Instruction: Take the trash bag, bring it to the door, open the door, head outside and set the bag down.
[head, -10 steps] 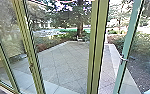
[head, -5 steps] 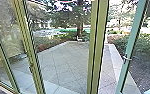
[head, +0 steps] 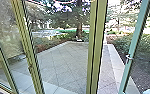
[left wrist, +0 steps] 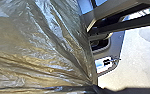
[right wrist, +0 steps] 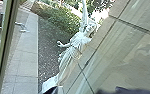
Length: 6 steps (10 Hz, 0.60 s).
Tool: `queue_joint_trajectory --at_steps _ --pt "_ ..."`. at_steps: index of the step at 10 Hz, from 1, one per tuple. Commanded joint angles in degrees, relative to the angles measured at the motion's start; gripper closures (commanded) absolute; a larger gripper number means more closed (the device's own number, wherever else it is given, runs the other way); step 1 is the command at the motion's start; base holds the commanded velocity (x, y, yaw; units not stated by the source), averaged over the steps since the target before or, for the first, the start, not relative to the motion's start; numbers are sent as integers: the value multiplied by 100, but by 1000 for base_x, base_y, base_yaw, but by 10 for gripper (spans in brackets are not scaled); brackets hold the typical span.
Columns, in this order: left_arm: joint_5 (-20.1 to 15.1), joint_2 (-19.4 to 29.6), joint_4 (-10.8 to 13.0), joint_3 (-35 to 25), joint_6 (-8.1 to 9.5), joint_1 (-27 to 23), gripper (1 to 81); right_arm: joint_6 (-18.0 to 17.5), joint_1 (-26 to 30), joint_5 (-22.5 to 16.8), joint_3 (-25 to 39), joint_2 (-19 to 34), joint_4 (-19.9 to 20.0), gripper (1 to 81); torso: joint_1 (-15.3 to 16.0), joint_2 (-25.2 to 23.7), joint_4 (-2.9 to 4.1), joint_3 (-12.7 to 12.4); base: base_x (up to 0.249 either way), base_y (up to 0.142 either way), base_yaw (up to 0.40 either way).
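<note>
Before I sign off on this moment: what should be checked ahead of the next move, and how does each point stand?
1. Trash bag close by the left wrist: ok.
2. Hold on it secure: cannot tell, no grip point visible.
3. Door leaf open: ok, it stands angled away from the green post.
4. Gap wide enough for robot and bag: cannot tell.
5. Paving visible beyond the gap: ok.
6. Robot outside: not ok, the head view looks out through glass panes.

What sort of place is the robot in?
Probably a building's glass entrance onto a garden patio: a door with a handle, paved ground outside, and a white statue by a hedge.
</note>
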<state>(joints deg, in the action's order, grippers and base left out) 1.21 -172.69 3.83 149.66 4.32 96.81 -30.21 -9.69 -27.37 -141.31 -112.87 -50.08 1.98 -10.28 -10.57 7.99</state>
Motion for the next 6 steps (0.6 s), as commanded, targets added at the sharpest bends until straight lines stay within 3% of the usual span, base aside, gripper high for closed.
queue_joint_trajectory --at_steps 1,3,6 --pt "-384 -11 -14 -42 -45 -113 811 -82 568 -260 -1 -71 67 10 0 0 0 0 0 0 0" --pt "-376 -11 -5 -42 -45 -113 811 -29 288 -532 385 -159 981 10 -2 -2 -2 -5 0 0 0" --pt "-376 -20 30 -42 -45 -113 811 -3 -221 -1779 1579 -370 2860 10 -2 -2 -5 -5 0 0 0"
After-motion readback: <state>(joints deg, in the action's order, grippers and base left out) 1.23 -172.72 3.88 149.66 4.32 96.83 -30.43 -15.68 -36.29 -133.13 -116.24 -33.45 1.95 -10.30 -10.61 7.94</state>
